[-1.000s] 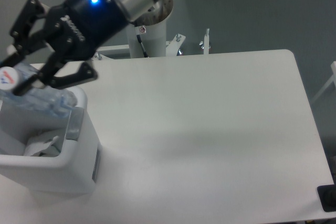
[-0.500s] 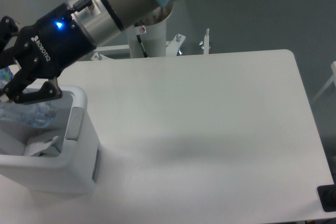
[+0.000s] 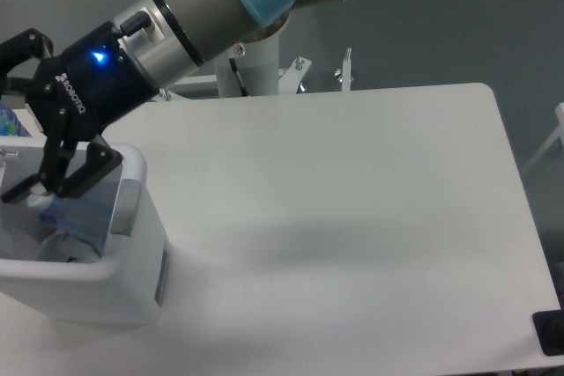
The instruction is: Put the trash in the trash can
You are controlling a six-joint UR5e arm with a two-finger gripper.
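My gripper hangs over the trash can mouth, fingers spread apart and holding nothing. The crushed bottle lies inside the can beside a white wad. By my judgement, only withdrawal is left.

A white desk with rounded corners filled most of the view, standing on a grey floor. Behind its far edge stood a white post and some metal bolts. A small black object sat at the desk's near right corner.
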